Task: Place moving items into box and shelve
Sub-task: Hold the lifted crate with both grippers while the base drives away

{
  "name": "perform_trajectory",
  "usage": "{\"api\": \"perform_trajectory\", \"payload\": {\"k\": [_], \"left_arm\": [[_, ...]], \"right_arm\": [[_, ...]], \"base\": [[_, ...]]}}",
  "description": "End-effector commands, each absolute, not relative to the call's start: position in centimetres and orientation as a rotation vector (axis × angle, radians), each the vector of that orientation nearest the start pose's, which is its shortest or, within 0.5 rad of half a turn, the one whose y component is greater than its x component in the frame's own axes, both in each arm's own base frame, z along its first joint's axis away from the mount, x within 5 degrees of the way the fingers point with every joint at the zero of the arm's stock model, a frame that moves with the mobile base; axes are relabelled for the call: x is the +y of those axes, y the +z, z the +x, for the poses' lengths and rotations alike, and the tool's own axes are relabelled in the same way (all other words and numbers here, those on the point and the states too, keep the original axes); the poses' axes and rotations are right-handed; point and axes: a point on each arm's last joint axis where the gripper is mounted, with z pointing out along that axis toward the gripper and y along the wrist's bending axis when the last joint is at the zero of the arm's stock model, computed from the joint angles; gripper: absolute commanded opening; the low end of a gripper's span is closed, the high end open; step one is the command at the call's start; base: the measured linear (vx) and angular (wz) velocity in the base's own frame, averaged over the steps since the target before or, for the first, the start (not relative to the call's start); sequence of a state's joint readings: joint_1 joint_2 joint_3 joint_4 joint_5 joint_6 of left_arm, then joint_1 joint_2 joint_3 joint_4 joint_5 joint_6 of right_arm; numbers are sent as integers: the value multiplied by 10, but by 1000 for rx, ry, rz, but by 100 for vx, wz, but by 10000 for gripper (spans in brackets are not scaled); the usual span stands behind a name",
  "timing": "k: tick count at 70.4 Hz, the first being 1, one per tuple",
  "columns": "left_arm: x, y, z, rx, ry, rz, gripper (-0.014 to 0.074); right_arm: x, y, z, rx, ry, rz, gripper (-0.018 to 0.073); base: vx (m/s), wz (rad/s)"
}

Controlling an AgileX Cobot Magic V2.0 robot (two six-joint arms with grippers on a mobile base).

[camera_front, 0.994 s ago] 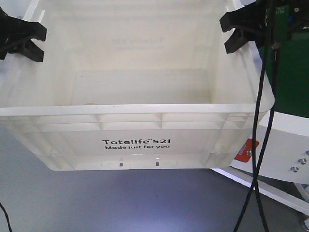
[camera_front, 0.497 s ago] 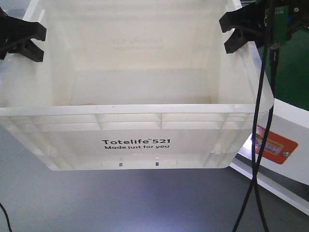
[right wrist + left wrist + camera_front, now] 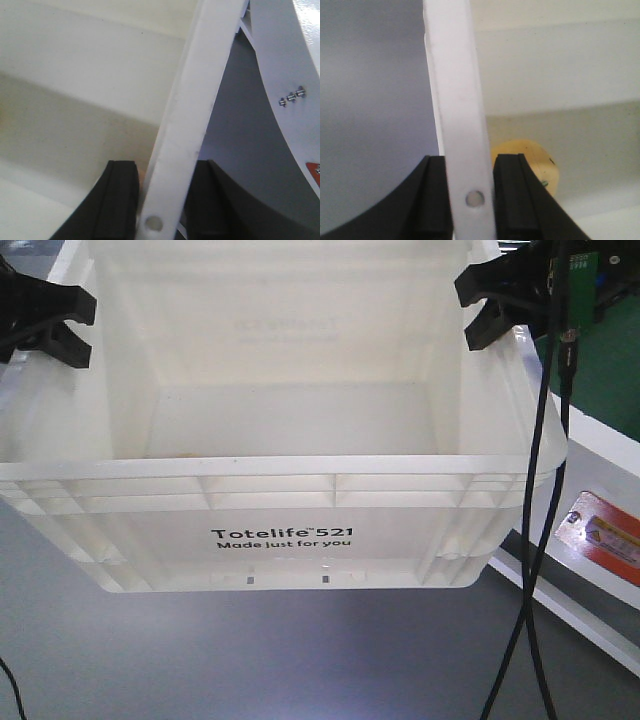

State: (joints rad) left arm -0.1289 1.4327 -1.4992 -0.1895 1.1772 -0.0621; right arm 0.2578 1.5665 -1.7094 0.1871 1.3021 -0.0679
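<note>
Carrying position: box (image 3: 280, 535), white crate, slung level between two arms by its side rims, likely so nothing spills on the way to the shelf. Clamped on a rim wall each: left gripper (image 3: 470, 167), right gripper (image 3: 162, 185). One yellowish moving item (image 3: 532, 167) lies inside by the left wall; the second is unseen.

The box (image 3: 300, 540) is a large white rectangular plastic crate with a ribbed rim. It is level and open-topped, and its near wall is printed "Totelife 521 Made just for you" in dark letters. The left gripper (image 3: 470, 170) and right gripper (image 3: 162, 180) each clamp one of its opposite side rims. Inside, near the left wall, lies a rounded yellowish-cream ball (image 3: 527, 162) with a small green mark.
</note>
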Motion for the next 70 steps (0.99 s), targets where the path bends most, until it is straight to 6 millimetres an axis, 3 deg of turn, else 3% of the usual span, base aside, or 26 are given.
{"api": "perform_trajectory", "payload": {"k": [1, 70], "left_arm": [[-59, 426, 280, 2391, -419, 53, -17], [-59, 426, 280, 2391, -419, 53, -17]], "right_arm": [[101, 438, 285, 2475, 431, -471, -12], [101, 438, 285, 2475, 431, -471, -12]], "base": [[-9, 26], [-12, 42]]}}
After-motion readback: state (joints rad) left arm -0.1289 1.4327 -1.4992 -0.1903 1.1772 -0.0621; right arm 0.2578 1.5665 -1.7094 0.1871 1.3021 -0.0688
